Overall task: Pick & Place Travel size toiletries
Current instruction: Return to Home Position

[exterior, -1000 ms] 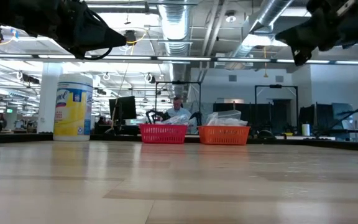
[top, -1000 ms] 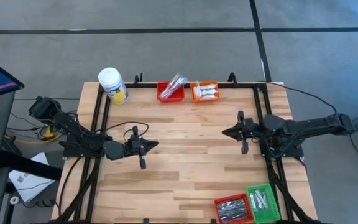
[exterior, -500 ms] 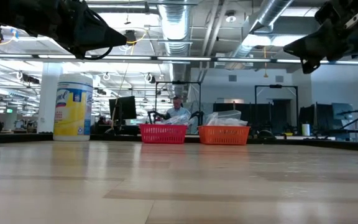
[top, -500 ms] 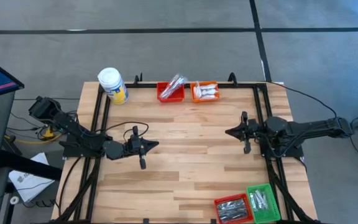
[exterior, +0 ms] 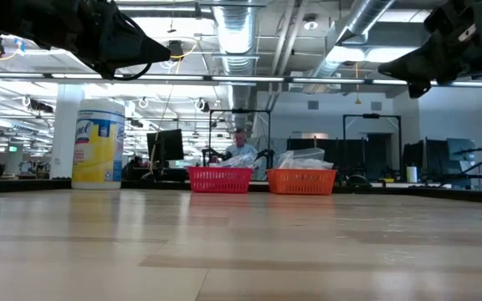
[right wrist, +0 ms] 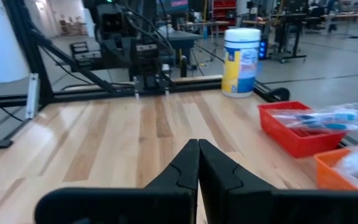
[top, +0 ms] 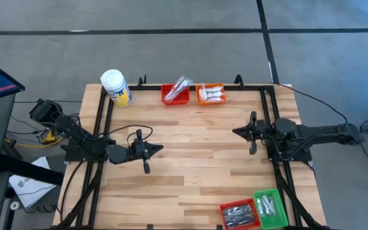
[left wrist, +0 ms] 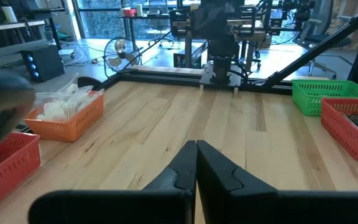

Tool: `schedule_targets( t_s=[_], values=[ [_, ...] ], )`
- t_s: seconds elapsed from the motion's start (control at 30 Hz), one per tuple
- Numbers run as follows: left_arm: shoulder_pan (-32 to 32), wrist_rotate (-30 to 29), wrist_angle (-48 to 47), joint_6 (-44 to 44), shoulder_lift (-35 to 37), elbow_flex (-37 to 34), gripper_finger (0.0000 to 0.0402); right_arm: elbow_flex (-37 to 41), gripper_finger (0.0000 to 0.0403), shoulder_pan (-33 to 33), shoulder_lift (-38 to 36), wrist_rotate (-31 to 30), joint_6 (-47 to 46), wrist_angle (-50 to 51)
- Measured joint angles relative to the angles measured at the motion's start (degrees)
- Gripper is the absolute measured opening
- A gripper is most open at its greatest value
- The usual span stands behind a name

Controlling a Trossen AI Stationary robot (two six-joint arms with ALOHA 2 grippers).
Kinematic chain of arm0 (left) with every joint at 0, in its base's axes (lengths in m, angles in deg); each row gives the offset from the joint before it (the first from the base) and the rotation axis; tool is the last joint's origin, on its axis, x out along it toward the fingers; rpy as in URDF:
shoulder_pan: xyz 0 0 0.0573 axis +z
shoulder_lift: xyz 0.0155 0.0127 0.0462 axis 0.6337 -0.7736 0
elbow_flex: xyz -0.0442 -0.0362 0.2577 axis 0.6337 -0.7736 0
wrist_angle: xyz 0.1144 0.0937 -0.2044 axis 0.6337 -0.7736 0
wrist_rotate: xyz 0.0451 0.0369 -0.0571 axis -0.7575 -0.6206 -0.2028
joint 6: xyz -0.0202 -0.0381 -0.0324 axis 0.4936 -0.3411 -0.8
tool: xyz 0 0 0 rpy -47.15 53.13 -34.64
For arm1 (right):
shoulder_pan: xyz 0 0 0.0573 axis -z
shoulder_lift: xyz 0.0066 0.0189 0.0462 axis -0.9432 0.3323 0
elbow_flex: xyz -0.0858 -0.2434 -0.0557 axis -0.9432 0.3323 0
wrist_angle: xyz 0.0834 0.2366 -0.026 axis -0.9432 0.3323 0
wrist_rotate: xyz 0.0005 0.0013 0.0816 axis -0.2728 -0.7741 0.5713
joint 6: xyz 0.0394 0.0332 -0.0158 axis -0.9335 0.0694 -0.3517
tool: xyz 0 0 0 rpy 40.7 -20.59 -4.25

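Note:
The toiletries lie in four small baskets. Clear-wrapped sticks fill a red basket (top: 176,93), and white packets fill an orange one (top: 210,94); both baskets stand at the table's far edge. Grey sticks lie in a second red basket (top: 239,214) and in a green basket (top: 267,206) at the near right corner. My left gripper (top: 160,149) hovers shut over the table's left half, pointing right, as its wrist view shows (left wrist: 196,144). My right gripper (top: 235,132) hovers shut over the right half, pointing left, and holds nothing (right wrist: 198,143).
A white-lidded yellow jar (top: 115,87) stands at the far left corner. A black frame rail (top: 200,86) runs along the far edge behind the baskets. Bare wood (top: 197,160) lies between the two grippers. Both arms hang well above the tabletop in the low view.
My right gripper has drawn back a little toward the table's right edge, staying shut and sinking slightly in the low view.

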Motion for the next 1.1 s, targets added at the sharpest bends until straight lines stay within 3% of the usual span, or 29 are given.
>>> schedule_targets(
  t_s=[0.2, 0.4, 0.6, 0.9, 1.1],
  values=[
    [0.0, 0.0, 0.0, 0.0, 0.0, 0.0, 0.0001, 0.5, 0.0, 2.4, 0.0, 1.7, 0.0, 0.0],
    [0.0, 0.0, 0.0, 0.0, 0.0, 0.0, 0.0001, 8.6, 0.0, 3.8, -2.5, 1.7, -0.7, -6.9],
    [0.0, 0.1, 0.0, 1.3, 0.0, 0.0, 0.0001, 8.5, 0.0, 4.3, -5.0, 2.0, -1.1, -4.0],
    [-0.3, 3.0, -0.2, 7.8, 0.0, -0.1, 0.0001, 8.5, 0.0, 4.6, -5.8, 1.5, -4.7, 0.3],
    [-1.1, 9.0, -2.6, 8.8, 2.4, -0.1, 0.0001, 8.5, 0.0, 4.8, -5.2, 1.4, -8.8, 1.7]
  ],
)
